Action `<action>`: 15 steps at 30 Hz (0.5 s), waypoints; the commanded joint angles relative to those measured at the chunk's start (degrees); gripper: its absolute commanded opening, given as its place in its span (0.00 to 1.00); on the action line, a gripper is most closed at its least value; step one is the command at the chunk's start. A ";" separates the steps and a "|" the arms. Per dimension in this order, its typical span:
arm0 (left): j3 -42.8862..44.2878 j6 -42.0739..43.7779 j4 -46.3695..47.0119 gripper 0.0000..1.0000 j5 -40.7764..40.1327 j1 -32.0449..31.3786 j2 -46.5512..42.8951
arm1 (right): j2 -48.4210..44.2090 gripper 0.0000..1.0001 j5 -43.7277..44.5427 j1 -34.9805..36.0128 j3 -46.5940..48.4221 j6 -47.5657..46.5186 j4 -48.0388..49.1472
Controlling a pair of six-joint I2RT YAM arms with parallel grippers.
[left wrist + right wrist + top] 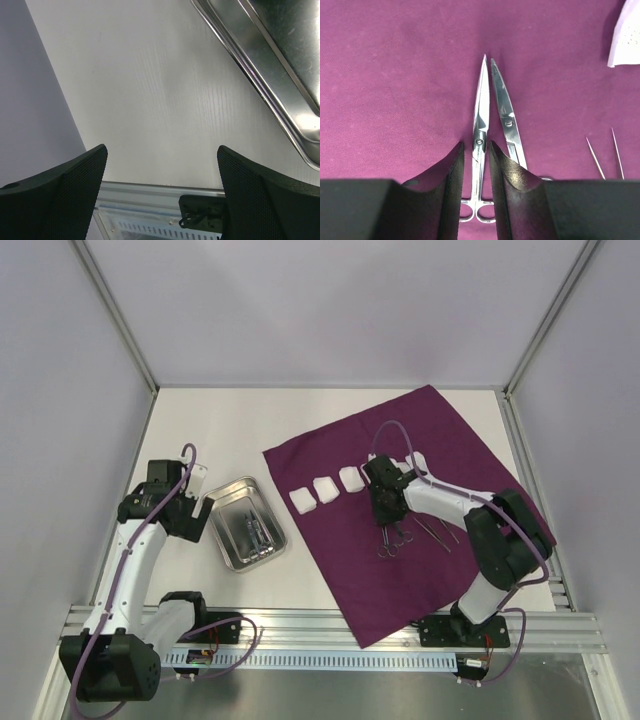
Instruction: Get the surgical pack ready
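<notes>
Right gripper [476, 147]: jaws parted narrowly, pointing down, straddling the shaft of a ring-handled instrument [479, 120] near its pivot. A thin gap shows on each side of the shaft, so it is released, not pinched. The instrument lies flat on the purple cloth [440, 435], tips pointing away from the wrist.

A second instrument [506, 117] of the same kind lies just beside the first, outside the right finger, with the tips nearly meeting. Tweezers [604, 157] lie further right, apart from the pair.

Gauze pads [326, 488] sit in a row along the cloth's far-left edge.

The cloth is spread flat over the right half of the table [220, 430] and turned diamond-wise, one corner at the far edge and one at the near edge.

Left gripper [162, 192]: fully spread, holding nothing, over bare table near the left edge, just left of the steel tray [222, 535].

The tray sits left of the cloth, not touching it, with small instruments [256, 532] inside.
</notes>
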 commanded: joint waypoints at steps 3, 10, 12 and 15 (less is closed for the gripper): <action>1.94 -0.23 0.33 1.00 0.44 0.46 0.28 | 3.64 0.21 1.55 -0.36 0.57 -1.45 3.05; 2.03 -0.23 0.51 1.00 0.35 0.46 0.28 | 3.11 0.00 1.29 -0.28 -0.23 -2.33 2.87; 1.94 -0.23 0.51 1.00 0.35 0.46 0.37 | 1.53 0.00 0.85 -0.36 -0.58 -2.77 2.96; 1.94 -0.14 0.51 1.00 0.35 0.46 0.37 | -0.83 0.01 -0.73 -0.28 -0.93 -3.21 3.22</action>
